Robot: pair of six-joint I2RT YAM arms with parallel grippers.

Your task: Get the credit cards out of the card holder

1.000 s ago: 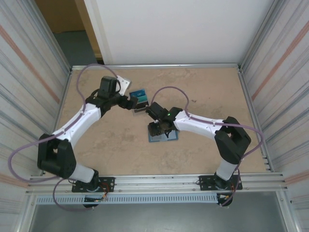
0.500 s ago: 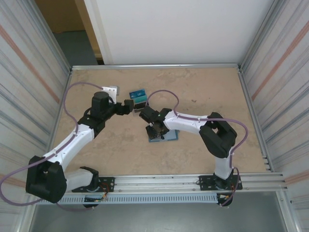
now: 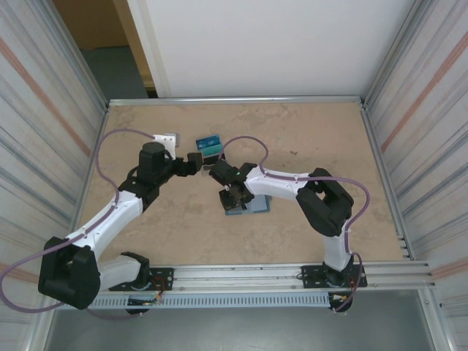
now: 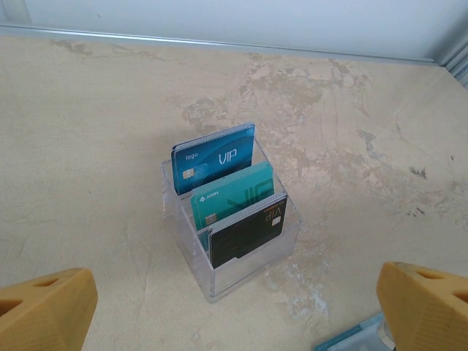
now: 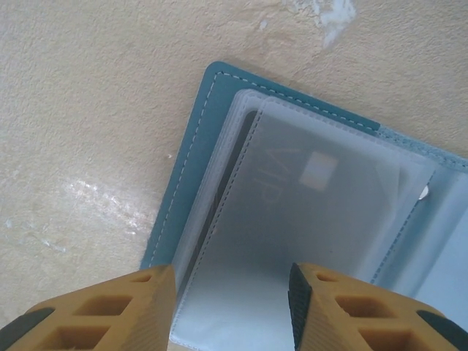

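Three of the credit cards stand upright in a clear box [image 4: 245, 281] on the table [image 4: 88, 110], just beyond the card holder [image 5: 191, 153]. The blue card [image 4: 216, 157], farthest from the holder, reads "logo" and "VIP" beside a chip. The teal card [image 4: 234, 191] in the middle carries small print too fine to read. The black card [image 4: 248, 232], nearest the holder, has pale lettering I cannot make out for certain.

The card holder lies open with its stitched teal edge outward. A fourth card [image 5: 307, 197] sits inside its cloudy plastic sleeve [image 5: 219, 292], and a faint "VIP" and a chip show through.

The right gripper [image 5: 232, 289] hangs over the holder's left edge, its fingers partly spread above the sleeve and pinching nothing. The left gripper [image 4: 235, 296] is off the holder's far-left side, facing the box, spread wide and empty.

Since a second ago the left arm has drawn back its elbow and tilted its gripper. The right arm's elbow has swung inward, and its gripper has come down closer to the holder. Holder and box lie where they were
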